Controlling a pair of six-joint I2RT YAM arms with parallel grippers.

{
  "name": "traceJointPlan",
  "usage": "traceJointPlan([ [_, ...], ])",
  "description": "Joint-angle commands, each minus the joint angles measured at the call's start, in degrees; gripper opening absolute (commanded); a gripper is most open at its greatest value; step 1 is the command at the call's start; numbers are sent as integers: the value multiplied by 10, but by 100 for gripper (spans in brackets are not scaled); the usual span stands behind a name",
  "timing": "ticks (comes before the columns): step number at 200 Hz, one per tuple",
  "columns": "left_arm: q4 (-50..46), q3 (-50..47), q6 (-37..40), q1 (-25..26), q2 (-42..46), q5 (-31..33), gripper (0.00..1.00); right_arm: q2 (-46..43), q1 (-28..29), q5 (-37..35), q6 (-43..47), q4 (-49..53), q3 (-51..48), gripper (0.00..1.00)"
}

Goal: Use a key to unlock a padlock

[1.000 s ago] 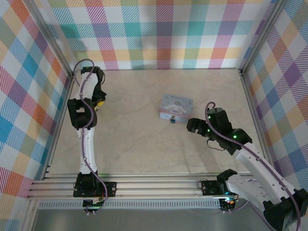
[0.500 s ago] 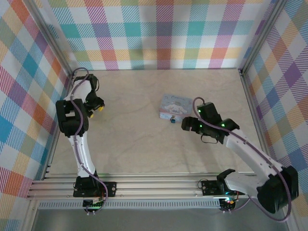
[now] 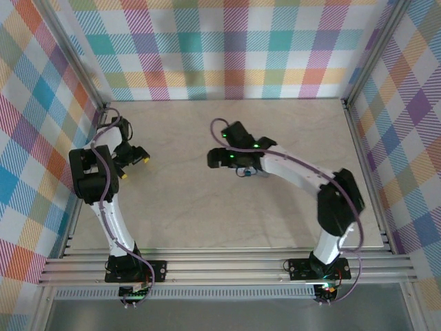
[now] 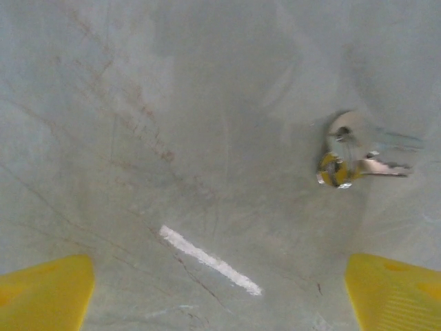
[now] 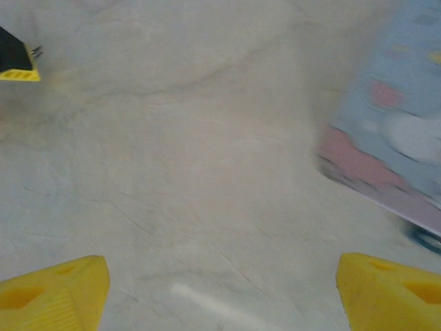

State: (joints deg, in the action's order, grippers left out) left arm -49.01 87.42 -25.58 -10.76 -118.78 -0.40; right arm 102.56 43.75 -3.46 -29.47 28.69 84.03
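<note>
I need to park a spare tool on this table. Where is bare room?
Bare table: the near half by the front rail, and the far strip by the back wall. Crowded: mid-table around the right gripper, box, padlock; left edge near left gripper, key.

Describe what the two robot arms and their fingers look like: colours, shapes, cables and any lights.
The left arm and right arm are both slim white tubes joined by chunky black joint housings. A thin purplish cable loops along each. Small green lights glow near the right wrist. The fingers end in bright yellow, wedge-shaped tips with ribbed faces.
</note>
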Motion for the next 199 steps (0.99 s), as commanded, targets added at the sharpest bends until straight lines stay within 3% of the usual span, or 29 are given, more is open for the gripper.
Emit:
traceJointPlan([
  [1,64,-26,2,-14,38,-27,73,59,22,12,22,1,82,85],
  [13,72,-25,-4,-15,41,-23,65,93,30,17,25,7,121,85],
  [70,59,25,2,-16,20,-21,53,214,45,44,20,31,254,85],
  [101,54,45,3,-16,-9,-19,41,251,49,53,19,48,303,85],
  [148,56,55,4,-16,-34,-25,32,270,53,56,19,56,323,85],
  [199,61,60,3,-17,-37,-22,28,271,55,56,19,58,316,85],
])
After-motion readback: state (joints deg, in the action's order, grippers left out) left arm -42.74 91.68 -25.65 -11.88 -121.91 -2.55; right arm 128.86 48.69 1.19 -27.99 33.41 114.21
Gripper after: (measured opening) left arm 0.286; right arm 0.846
